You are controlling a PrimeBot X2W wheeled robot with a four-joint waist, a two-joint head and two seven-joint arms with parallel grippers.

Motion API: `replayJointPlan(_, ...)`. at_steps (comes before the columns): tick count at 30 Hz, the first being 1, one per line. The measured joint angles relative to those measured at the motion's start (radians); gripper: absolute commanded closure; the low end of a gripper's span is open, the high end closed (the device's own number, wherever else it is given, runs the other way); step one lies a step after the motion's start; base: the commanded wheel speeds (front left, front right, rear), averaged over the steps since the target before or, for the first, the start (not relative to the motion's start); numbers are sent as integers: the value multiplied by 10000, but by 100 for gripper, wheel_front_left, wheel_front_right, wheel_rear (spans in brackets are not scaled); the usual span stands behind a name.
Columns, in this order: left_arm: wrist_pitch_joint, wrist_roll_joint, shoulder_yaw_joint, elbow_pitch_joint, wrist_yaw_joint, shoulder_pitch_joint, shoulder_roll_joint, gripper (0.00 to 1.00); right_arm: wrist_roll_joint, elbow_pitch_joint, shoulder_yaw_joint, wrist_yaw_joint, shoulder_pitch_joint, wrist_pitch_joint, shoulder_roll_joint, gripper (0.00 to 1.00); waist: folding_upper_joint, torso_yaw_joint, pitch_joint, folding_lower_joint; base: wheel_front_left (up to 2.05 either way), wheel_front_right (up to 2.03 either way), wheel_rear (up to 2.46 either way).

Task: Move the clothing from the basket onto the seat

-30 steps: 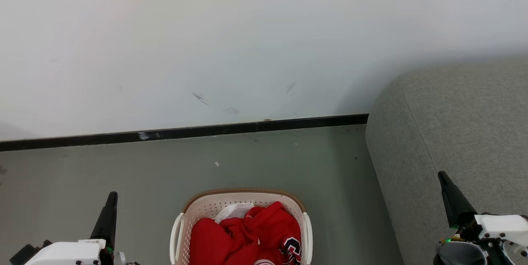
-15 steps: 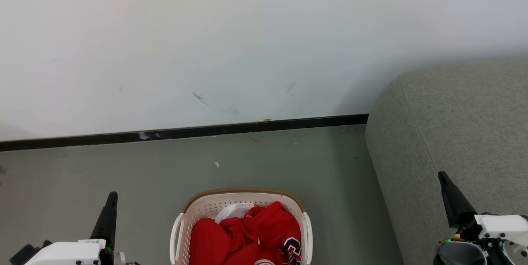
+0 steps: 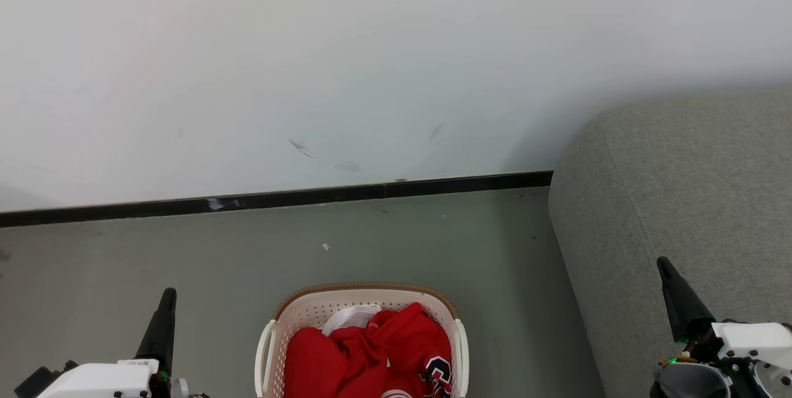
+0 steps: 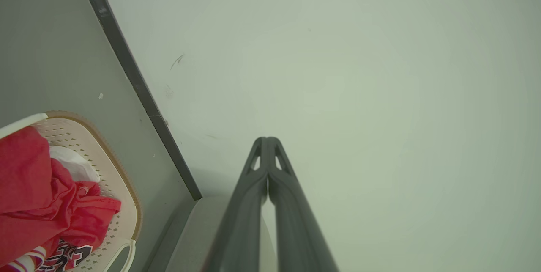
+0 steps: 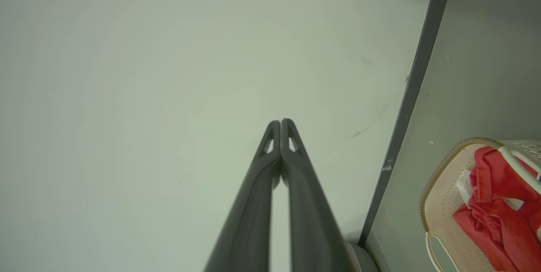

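The cream basket (image 3: 365, 296) with a brown rim stands on the floor at the bottom centre of the head view, heaped with red clothing (image 3: 371, 354) and one white piece (image 3: 349, 317). A navy-and-white logo (image 3: 438, 370) shows on the red fabric. The grey seat (image 3: 680, 187) fills the right side. My left gripper (image 3: 167, 294) is shut, left of the basket and apart from it. My right gripper (image 3: 663, 262) is shut over the seat's edge. In the left wrist view the basket (image 4: 122, 191) and clothing (image 4: 38, 196) lie at lower left; the right wrist view has the basket (image 5: 439, 187) at lower right.
A white wall (image 3: 371, 64) with a black skirting strip (image 3: 278, 199) runs behind the basket. Grey-green floor (image 3: 185, 249) lies open around the basket and between it and the seat.
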Motion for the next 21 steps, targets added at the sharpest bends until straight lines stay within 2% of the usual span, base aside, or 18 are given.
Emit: replayJointPlan(21,0,0,2,0,0,0,0,100,0,-2,4,0,0,-23,0,100,0,0,0,0,0,0,0)
